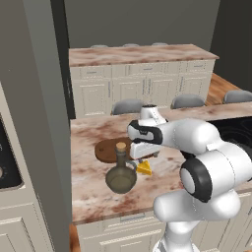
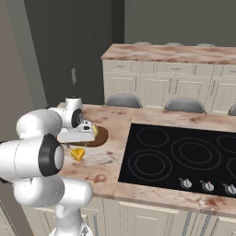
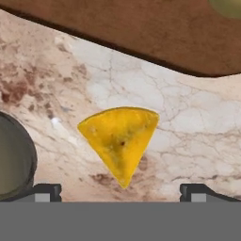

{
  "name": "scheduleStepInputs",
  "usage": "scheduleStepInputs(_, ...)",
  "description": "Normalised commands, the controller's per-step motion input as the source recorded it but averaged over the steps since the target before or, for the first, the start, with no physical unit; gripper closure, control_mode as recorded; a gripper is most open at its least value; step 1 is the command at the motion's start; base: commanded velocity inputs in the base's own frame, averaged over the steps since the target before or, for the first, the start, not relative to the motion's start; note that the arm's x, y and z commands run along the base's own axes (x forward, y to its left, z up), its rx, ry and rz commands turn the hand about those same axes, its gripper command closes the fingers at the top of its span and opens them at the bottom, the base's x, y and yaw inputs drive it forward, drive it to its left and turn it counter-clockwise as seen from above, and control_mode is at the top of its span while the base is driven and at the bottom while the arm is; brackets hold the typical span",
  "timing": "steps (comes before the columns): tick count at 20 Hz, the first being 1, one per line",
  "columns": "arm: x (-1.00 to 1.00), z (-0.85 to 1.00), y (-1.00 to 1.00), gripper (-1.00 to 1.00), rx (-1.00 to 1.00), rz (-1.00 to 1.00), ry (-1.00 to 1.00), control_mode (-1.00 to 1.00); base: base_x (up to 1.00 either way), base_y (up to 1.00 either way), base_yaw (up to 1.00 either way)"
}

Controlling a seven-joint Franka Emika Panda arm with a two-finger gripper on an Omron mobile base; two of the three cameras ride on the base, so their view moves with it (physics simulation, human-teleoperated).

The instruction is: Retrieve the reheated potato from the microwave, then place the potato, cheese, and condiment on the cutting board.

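Jaws wide and empty, the gripper (image 3: 120,192) hovers over the cheese (image 3: 120,141): descend, grasp, then carry to the cutting board (image 3: 141,33) at twelve o'clock.

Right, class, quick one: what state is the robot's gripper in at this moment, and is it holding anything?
Gripper: open, holding nothing; it hovers over the cheese on the counter, fingertips either side of it.
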Motion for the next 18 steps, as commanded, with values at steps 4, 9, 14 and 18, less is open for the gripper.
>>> scheduleStepInputs(4,-0.04,-0.30,0.00,-1.00,0.00,0.06,0.00,-1.00,0.00,0.00,0.00)
scheduleStepInputs(9,0.10,-0.26,0.00,-1.00,0.00,0.05,0.00,-1.00,0.00,0.00,0.00)
scheduleStepInputs(14,0.05,-0.22,0.00,-1.00,0.00,0.03,0.00,-1.00,0.00,0.00,0.00)
scheduleStepInputs(18,0.00,-0.18,0.00,-1.00,0.00,0.01,0.00,-1.00,0.00,0.00,0.00)
